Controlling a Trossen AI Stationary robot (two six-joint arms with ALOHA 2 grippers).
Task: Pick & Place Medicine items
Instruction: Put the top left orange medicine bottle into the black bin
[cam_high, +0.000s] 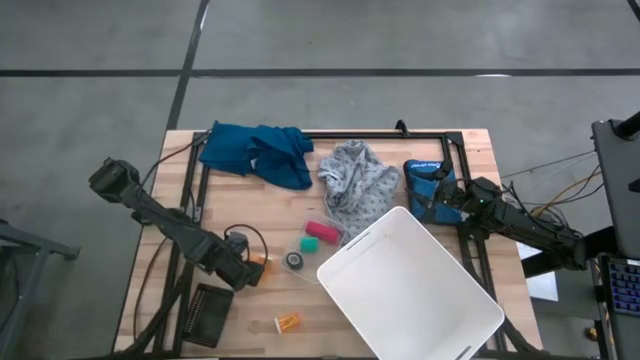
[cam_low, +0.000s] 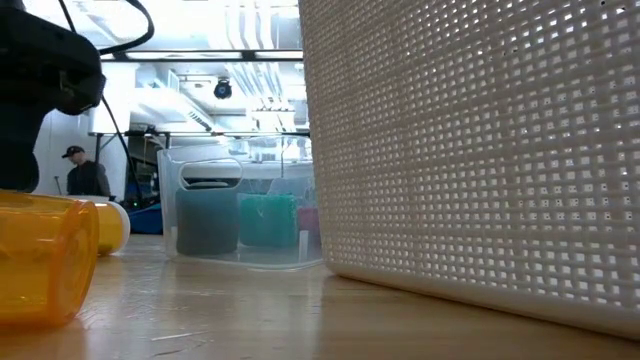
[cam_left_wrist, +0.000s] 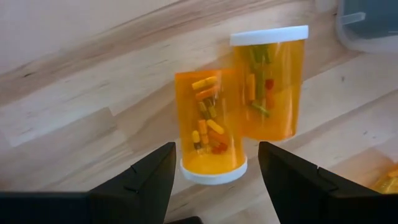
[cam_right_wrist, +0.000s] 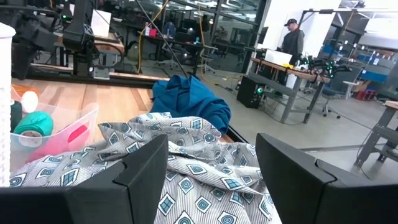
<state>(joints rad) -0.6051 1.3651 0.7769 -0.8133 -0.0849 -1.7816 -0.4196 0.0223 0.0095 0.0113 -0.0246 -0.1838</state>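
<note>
Left gripper (cam_left_wrist: 211, 180): fingers stand parted and empty, poised over two orange pill bottles lying side by side and touching on the tabletop (cam_left_wrist: 74, 81). The nearer pill bottle (cam_left_wrist: 208, 127) lies directly ahead in the gap between the fingers, its white cap toward them and its long axis running away from the wrist, roughly along the reach. The second pill bottle (cam_left_wrist: 270, 84) lies just beyond and to one side, cap pointing the opposite way. Judgement: a straight descent would bracket the nearer bottle across its width; the neighbour touching it may be nudged.

A third pill bottle (cam_high: 287, 322) lies alone near the tabletop's front edge, well apart from both arms, nearer the left.

Right gripper (cam_right_wrist: 211, 180): fingers parted, holding nothing, turned sideways at the far right, facing the grey patterned cloth, with the blue cloth (cam_right_wrist: 189, 99) beyond it. The left arm is clearly nearer all the bottles.

The white basket (cam_high: 410, 290) sits between the arms. In the high view the left arm hides most of the pair, and the low view is largely blocked by the basket wall.
</note>
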